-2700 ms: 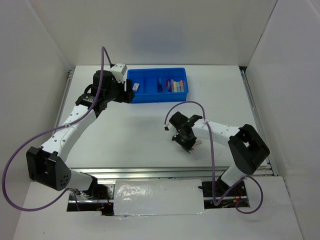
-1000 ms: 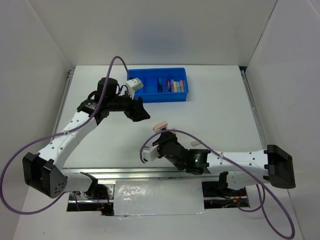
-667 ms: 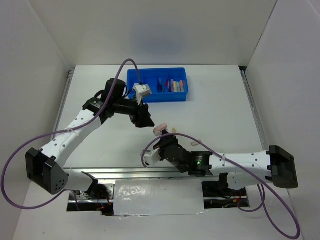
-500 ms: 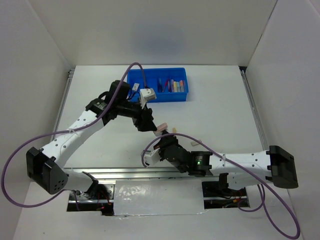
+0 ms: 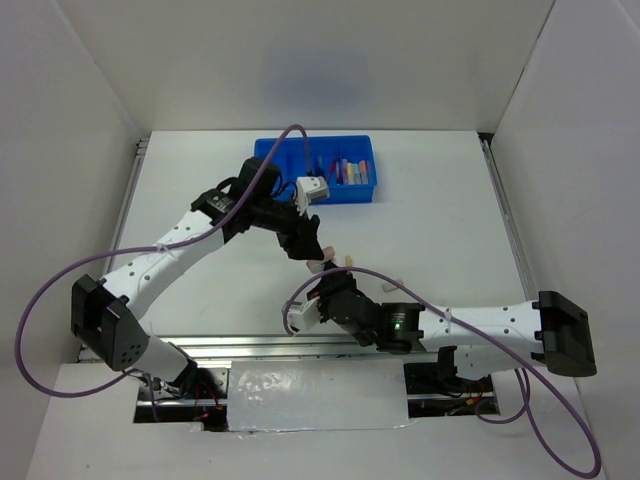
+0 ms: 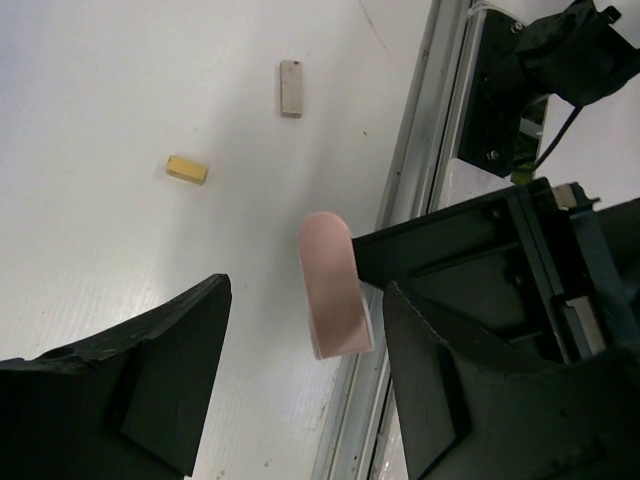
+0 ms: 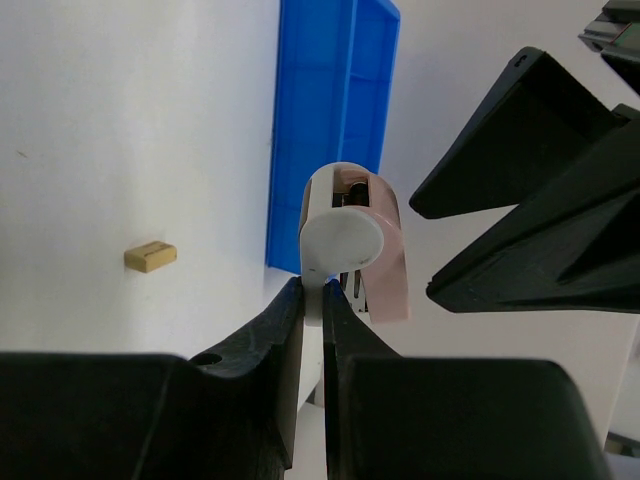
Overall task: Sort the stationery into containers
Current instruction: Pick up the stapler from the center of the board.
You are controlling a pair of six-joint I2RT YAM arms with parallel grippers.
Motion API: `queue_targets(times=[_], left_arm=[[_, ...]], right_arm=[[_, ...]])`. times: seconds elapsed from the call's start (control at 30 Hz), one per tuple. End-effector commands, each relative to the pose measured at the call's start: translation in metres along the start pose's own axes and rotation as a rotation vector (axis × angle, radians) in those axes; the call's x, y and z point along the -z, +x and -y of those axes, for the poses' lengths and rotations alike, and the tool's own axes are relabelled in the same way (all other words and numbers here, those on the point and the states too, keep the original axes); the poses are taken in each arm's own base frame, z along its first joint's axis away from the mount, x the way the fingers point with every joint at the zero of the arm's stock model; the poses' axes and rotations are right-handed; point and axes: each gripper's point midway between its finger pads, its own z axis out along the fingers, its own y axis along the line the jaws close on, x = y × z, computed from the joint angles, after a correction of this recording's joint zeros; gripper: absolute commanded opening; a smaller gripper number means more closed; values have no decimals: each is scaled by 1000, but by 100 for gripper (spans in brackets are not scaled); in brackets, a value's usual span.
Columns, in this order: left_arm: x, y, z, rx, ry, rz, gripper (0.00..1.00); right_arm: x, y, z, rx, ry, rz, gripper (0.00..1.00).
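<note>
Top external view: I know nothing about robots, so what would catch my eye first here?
The two arms meet mid-table: the right gripper pinches a pink-and-white item and holds it between the open fingers of the left gripper. Behind them, the bright blue tray at the far edge holds colourful pens and markers.

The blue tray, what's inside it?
Colourful pens and markers lie in the right part of the blue tray. The left arm covers part of the tray's left side, so I can't tell what's there.
</note>
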Motion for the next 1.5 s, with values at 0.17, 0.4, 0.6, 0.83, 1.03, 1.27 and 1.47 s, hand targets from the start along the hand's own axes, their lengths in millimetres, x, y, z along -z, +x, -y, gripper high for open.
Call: queue_targets(times=[0.17, 0.4, 0.6, 0.83, 1.03, 1.27, 1.47], left_arm=[[-7, -11, 3, -17, 27, -9, 71], [-13, -5, 10, -6, 71, -31, 70], [-19, 2, 7, 3, 67, -51, 66], [-20, -1, 10, 3, 93, -54, 33], [-20, 1, 12, 13, 103, -59, 5], [-13, -7, 5, 9, 63, -30, 0], [-4, -13, -29, 42, -57, -14, 0]], right_arm=[[5, -6, 19, -37, 43, 8, 0], [4, -5, 16, -38, 33, 0, 0], [5, -6, 18, -46, 40, 5, 0], [5, -6, 19, -43, 38, 6, 0], [5, -5, 19, -44, 43, 0, 5], [6, 0, 25, -69, 54, -17, 54], [9, 4, 32, -94, 66, -24, 59]])
